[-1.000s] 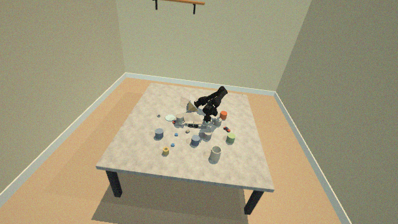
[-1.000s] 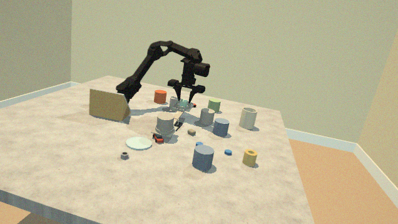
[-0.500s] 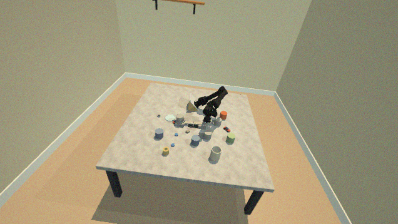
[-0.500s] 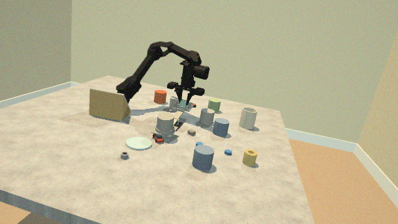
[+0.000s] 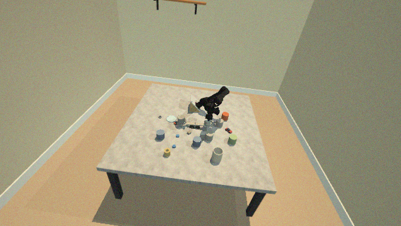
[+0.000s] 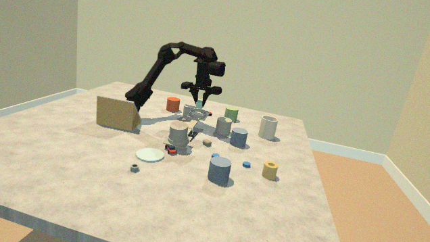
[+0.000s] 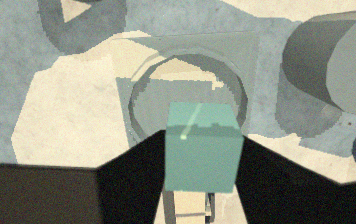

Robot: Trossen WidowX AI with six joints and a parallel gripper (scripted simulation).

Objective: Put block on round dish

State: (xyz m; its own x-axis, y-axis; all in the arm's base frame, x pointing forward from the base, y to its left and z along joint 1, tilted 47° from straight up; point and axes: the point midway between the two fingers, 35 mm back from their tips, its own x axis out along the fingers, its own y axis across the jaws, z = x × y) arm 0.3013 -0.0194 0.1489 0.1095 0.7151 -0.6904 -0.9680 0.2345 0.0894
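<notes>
Pale mottled stone covers the table (image 5: 189, 170) (image 6: 101, 192), which stands on dark legs over an orange-tan floor (image 5: 57, 177) (image 6: 365, 176), with plain greenish walls behind. The gripper (image 5: 209, 119) (image 6: 199, 104) (image 7: 198, 140) points downward, its fingers partly closed on opposite sides of a teal block (image 6: 199, 103) (image 7: 202, 155), which they grip. Block and fingertips are above the ringed pan at the raised end of the balance (image 6: 194, 124). At the lower end, a grey cup (image 5: 181, 119) (image 6: 178, 133) stands upright. Near that cup, a round pale dish (image 5: 171, 118) (image 6: 150, 155) lies flat on the table, with no cup above it; a red toy car (image 6: 171, 149) sits between them. A tan wedge (image 5: 193, 108) (image 6: 116, 113) stands near the arm's base.
</notes>
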